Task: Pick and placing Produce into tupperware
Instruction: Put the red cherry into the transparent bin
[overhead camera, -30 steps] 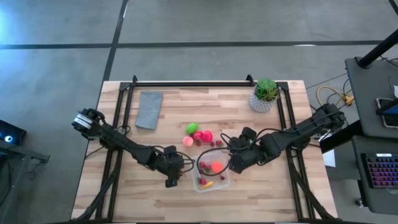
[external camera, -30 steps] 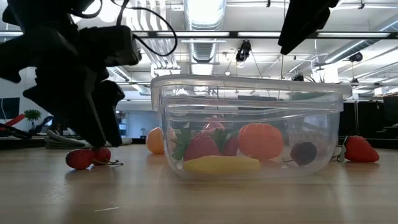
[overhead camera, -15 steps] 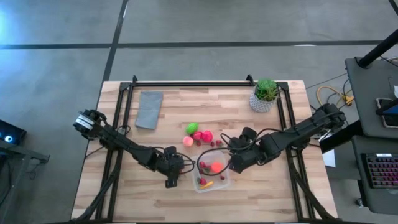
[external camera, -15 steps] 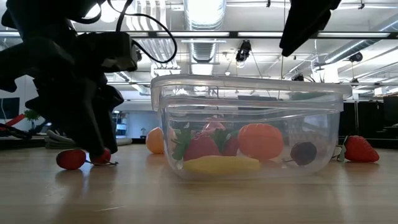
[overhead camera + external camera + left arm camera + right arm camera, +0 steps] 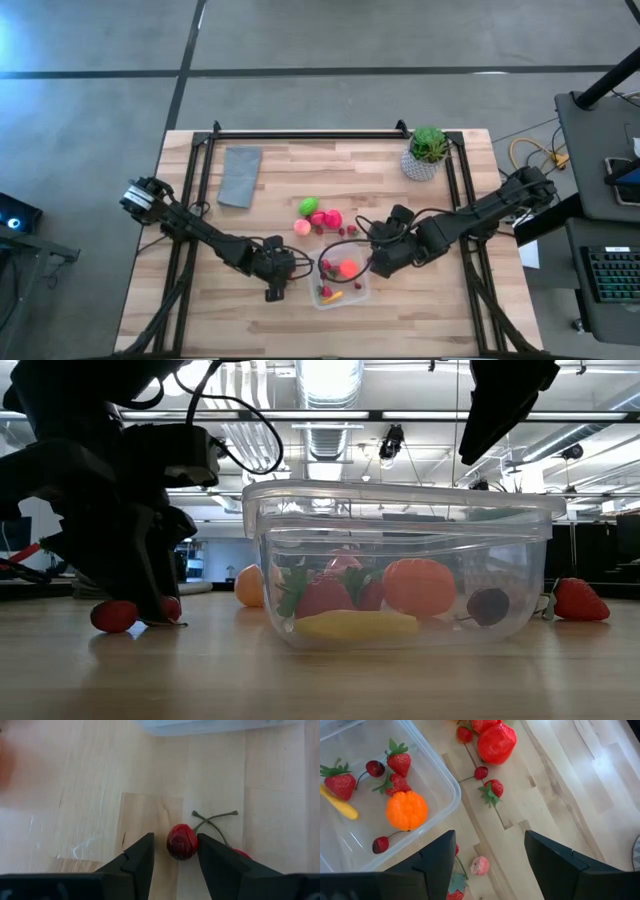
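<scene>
Left tool [image 5: 174, 851] down on the desk [image 5: 420, 320] just left of the tupperware [image 5: 340, 278], fingers closing around a red cherry [image 5: 182, 841], barely a gap each side. Right tool [image 5: 487, 857] hangs above the tupperware's right edge, fingers apart, empty

Pale, smooth wooden table [image 5: 420, 310]; clear glossy plastic tupperware [image 5: 400, 520]; shiny red cherry [image 5: 182, 841]; matt grey cloth [image 5: 240, 176]
</scene>
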Controlling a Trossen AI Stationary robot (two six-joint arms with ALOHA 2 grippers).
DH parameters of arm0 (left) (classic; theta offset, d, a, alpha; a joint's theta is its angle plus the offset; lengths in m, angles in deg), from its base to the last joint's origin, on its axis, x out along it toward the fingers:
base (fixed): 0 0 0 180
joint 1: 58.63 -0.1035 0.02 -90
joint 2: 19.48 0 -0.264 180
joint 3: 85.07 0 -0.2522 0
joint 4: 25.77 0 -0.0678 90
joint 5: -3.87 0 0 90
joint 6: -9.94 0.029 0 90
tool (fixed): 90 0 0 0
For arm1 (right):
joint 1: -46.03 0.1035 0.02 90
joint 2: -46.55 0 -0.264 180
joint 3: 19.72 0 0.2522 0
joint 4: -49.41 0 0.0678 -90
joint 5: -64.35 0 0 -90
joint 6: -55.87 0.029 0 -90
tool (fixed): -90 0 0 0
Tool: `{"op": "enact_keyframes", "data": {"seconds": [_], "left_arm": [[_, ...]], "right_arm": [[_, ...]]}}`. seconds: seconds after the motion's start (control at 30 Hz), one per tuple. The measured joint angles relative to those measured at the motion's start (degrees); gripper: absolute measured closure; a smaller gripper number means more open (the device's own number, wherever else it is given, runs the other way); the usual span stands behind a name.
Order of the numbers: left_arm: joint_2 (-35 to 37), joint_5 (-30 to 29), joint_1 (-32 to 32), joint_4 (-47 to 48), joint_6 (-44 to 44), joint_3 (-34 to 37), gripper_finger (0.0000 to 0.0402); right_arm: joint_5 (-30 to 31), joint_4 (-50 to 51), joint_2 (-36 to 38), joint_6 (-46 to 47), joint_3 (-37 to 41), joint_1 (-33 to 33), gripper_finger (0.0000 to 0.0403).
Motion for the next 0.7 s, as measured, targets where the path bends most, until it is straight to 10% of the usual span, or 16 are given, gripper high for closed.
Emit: {"op": "enact_keyframes", "data": {"seconds": [0.7], "left_arm": [[0.26, -0.56, -0.02, 0.0, 0.49, 0.09, 0.0327]], "right_arm": [[0.0, -0.14, 0.0, 0.02, 0.58, 0.0, 0.0172]]}}
